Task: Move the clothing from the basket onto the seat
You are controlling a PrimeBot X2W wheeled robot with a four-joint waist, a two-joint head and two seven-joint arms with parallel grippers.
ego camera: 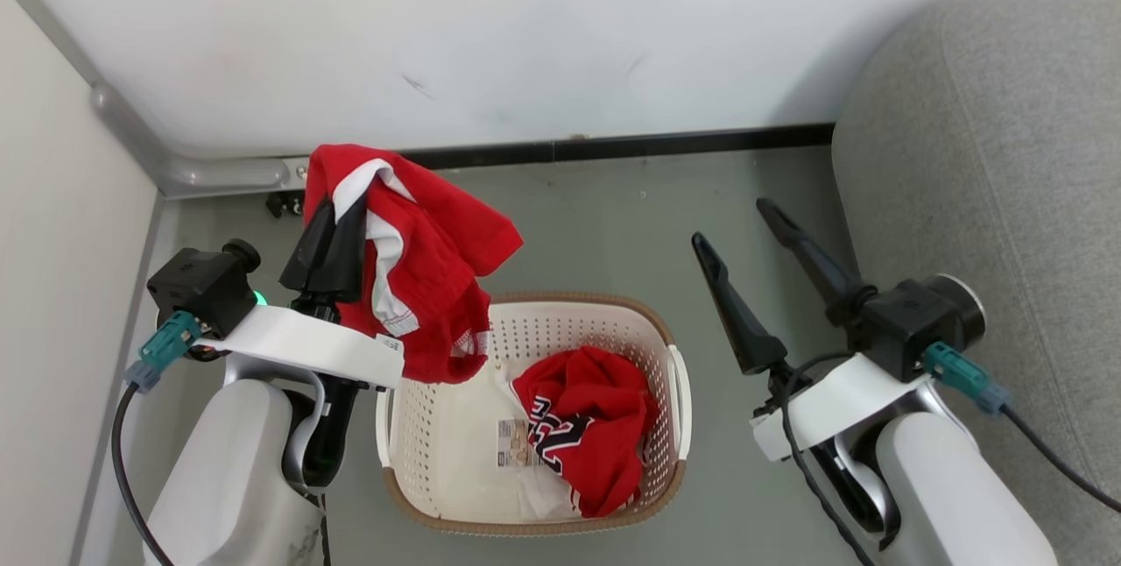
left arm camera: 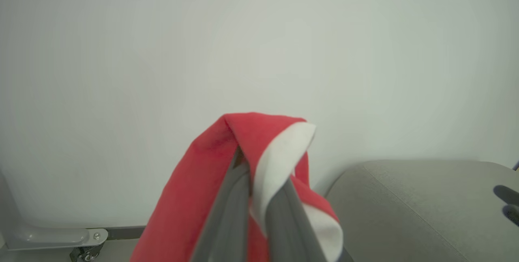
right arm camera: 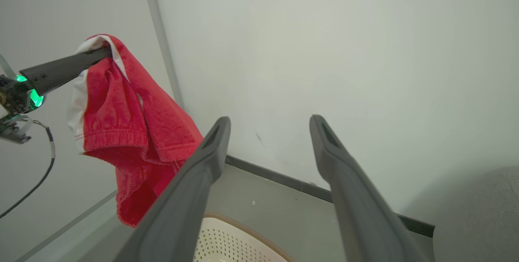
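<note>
Okay, my left fingers (ego camera: pixel 320 255) are squeezed shut on the striped red garment (ego camera: pixel 429 286). It hangs down long from their tips, lifted up, with its bottom end over a corner of the basket (ego camera: pixel 569 296). The seat (ego camera: pixel 990 154) is far off to the right of those fingers, past the basket and past my right arm, so I think the cloth has to go sideways to the right. My right fingers (ego camera: pixel 734 307) are spread wide and hold nothing. They are much nearer the seat, which is just beside them on their right. Down between both pairs of fingers, the basket holds the lettered red garment (ego camera: pixel 587 426), bunched up next to a sticker (ego camera: pixel 517 443) on its bottom.
</note>
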